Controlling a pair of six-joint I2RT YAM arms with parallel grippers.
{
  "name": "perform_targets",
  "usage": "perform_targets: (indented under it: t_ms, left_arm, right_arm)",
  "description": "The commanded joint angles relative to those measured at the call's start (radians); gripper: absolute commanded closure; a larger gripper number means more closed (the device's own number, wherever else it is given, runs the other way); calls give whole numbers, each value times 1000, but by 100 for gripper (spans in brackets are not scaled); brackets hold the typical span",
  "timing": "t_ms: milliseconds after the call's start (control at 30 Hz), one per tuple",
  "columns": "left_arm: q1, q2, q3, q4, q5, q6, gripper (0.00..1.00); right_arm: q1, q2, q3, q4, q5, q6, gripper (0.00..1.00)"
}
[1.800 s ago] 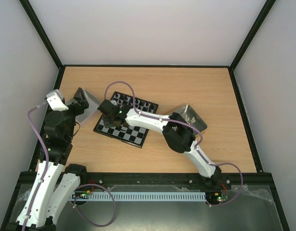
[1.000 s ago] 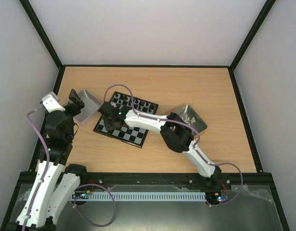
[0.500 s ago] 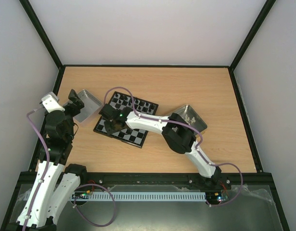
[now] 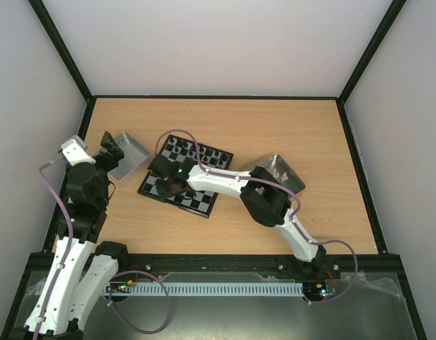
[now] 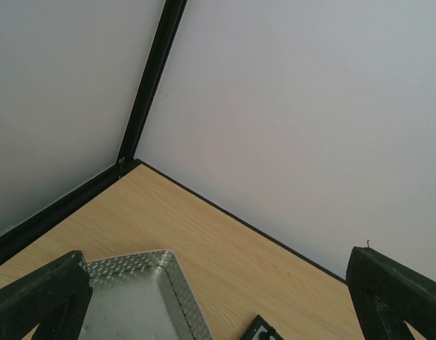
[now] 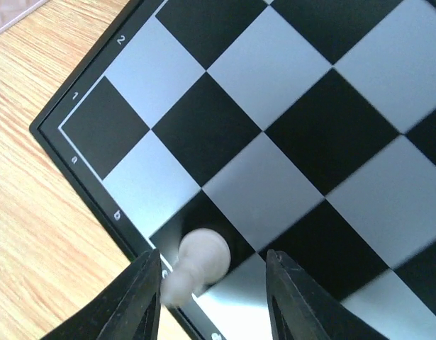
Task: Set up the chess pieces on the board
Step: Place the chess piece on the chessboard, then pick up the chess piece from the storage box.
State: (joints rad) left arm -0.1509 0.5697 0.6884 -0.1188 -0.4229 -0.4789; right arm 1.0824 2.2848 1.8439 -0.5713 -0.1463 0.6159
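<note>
The board lies tilted at the table's middle left, with black chess pieces on its far rows. My right gripper hovers low over the board's left corner, open. In the right wrist view a single white piece, blurred and leaning, rests on a black square by the board's lettered edge, between my spread fingers and touching neither. My left gripper is open and empty at the near edge of the left tray.
The left silver tray looks bare; a board corner peeks in beside it. A second silver tray at the right holds white pieces. The right arm's cable loops above the board. Black frame rails edge the table.
My left gripper pulled back to the left off the tray, then stayed still. My right gripper shifted slightly to the right.
</note>
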Motion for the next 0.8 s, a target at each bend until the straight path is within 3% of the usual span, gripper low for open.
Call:
perform_targets:
  t_ms: [0, 233, 500, 633, 767]
  left_arm:
    - [7, -7, 6, 17, 8, 9, 0]
    - [7, -2, -1, 54, 141, 36, 1]
    - [5, 39, -6, 112, 462, 120, 1]
    - [4, 53, -3, 117, 542, 119, 1]
    - [4, 62, -15, 134, 542, 108, 1]
  right_arm:
    - [2, -158, -55, 52, 53, 41, 60]
    - [-85, -499, -439, 230, 165, 157, 58]
    - [-301, -920, -862, 180, 364, 225, 56]
    - [-420, -1041, -985, 136, 389, 217, 54]
    - [-535, -1038, -1040, 132, 332, 175, 55]
